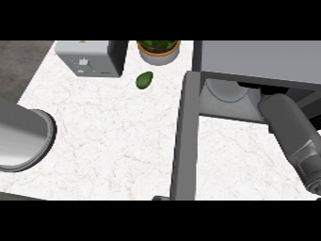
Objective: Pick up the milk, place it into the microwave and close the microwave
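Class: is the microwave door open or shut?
Open: the door stands swung out over the counter, and the right forearm reaches into the microwave.

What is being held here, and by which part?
Cannot be told: the right forearm reaches into the microwave, whose top hides the hand. No milk shows; the left hand is unseen.

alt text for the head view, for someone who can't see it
The right forearm reaches into the open microwave, its hand hidden inside; the door stands out over the white counter. A toaster, potted plant and green oval item sit back-left.
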{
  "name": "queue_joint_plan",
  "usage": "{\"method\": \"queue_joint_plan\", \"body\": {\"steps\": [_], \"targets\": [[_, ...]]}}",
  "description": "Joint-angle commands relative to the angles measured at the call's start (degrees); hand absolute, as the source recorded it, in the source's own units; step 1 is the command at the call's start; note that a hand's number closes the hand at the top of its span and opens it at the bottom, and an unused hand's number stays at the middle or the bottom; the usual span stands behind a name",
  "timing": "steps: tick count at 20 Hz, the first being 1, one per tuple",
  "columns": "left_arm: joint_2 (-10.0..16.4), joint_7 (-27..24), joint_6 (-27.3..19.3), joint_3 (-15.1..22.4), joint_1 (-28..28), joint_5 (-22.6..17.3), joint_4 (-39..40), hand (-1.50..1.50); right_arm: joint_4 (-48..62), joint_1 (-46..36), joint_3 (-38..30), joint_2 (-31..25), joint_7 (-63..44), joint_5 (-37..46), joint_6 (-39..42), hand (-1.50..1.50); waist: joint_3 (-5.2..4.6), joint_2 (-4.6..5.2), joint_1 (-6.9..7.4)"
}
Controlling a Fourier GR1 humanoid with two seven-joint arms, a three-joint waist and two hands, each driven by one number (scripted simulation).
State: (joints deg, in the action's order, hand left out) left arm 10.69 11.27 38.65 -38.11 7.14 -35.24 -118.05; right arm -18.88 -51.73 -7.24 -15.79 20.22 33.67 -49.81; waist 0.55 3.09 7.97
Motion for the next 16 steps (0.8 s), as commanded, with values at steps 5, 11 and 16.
{"method": "queue_joint_plan", "body": {"steps": [5, 11, 16], "targets": [[-1.2, -0.4, 0.6, 1.2, -0.2, 3.4, 2.2, -1.50, 4.7, -5.6, -1.1, 1.2, 3.9, -0.9, 4.2, -1.50, -0.21, 0.82, 0.09], [-1.8, -0.7, 3.0, 3.8, -0.5, 4.6, 3.4, -1.50, 6.7, -8.2, -2.9, 1.5, 8.0, -3.1, 11.0, -1.50, -0.27, 0.50, -0.90], [-1.4, -0.5, 4.2, 5.8, -2.2, 4.6, 5.7, -1.50, 6.5, -8.0, -7.3, 5.0, 12.5, -8.1, 14.7, -1.50, -0.22, -0.02, -2.16]]}}
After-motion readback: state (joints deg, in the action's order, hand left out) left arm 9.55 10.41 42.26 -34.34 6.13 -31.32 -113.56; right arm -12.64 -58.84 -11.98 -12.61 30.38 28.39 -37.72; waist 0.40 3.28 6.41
